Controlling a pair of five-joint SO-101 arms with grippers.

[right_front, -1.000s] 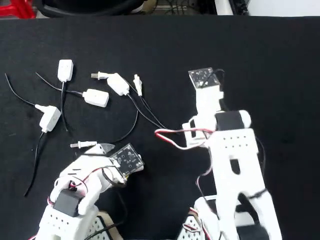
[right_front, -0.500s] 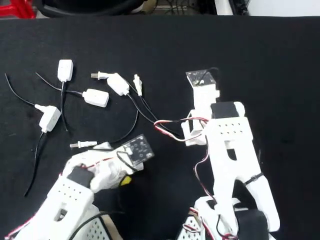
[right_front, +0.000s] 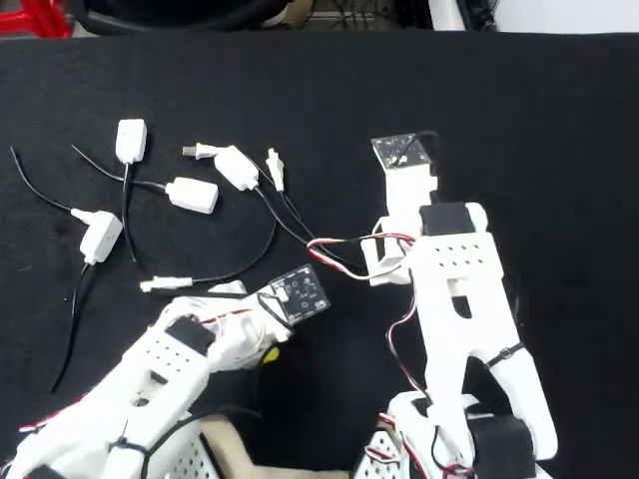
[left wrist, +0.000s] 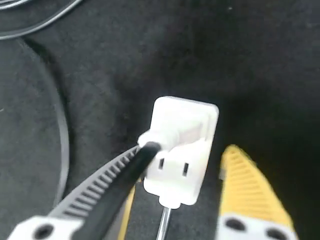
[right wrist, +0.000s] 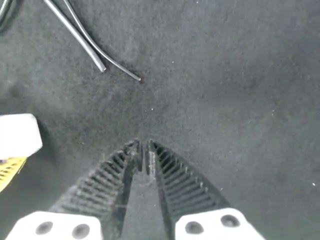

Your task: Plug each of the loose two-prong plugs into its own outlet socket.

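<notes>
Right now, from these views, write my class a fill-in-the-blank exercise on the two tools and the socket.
The right tool is ___ and holds nothing. The white socket between the fingers of the left tool shows ___ slots. The left tool has one black finger and one ___ finger. The table surface is ___.
Missing words: shut; two; yellow; black.

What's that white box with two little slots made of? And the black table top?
The white socket looks like hard plastic: smooth, a bit shiny, with neat moulded edges. The table cover looks like black cloth or felt: dull and fuzzy, with tiny specks. That's a guess from looks.
</notes>
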